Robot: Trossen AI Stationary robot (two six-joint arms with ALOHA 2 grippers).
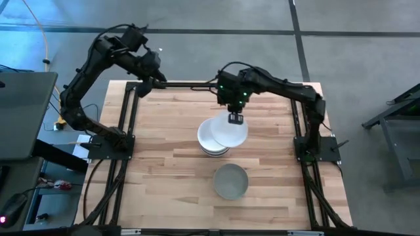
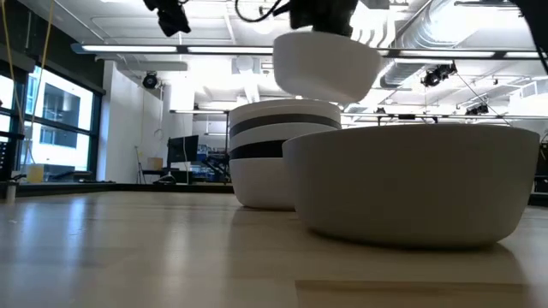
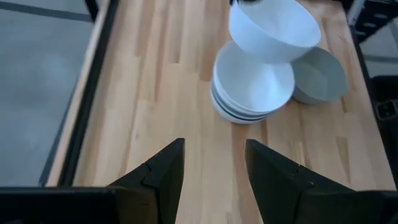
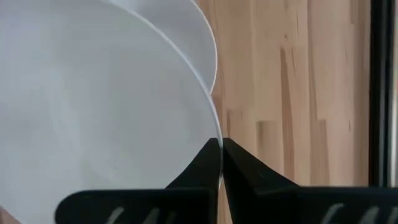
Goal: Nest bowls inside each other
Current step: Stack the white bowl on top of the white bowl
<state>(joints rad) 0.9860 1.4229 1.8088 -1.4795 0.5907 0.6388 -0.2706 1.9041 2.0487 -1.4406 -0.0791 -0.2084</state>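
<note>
The right pincer (image 1: 235, 118) pinches the rim of a white bowl (image 1: 229, 130), its two fingers (image 4: 208, 163) pressed together on the thin edge, and holds it in the air above a stack of nested bowls (image 1: 212, 139) at the middle of the wooden table (image 1: 164, 164). From table height the held bowl (image 2: 326, 65) hangs clear of the stack (image 2: 272, 154) (white bowls with dark bands of rim showing between them). The held bowl sits slightly off-centre over the stack, toward the right arm's side. A single grey bowl (image 1: 230, 181) stands on the table near the stack, closer to the front edge and apart from it. The left pincer (image 3: 211, 168) waits at the table's far left corner, fingers spread and empty, facing the bowls.
</note>
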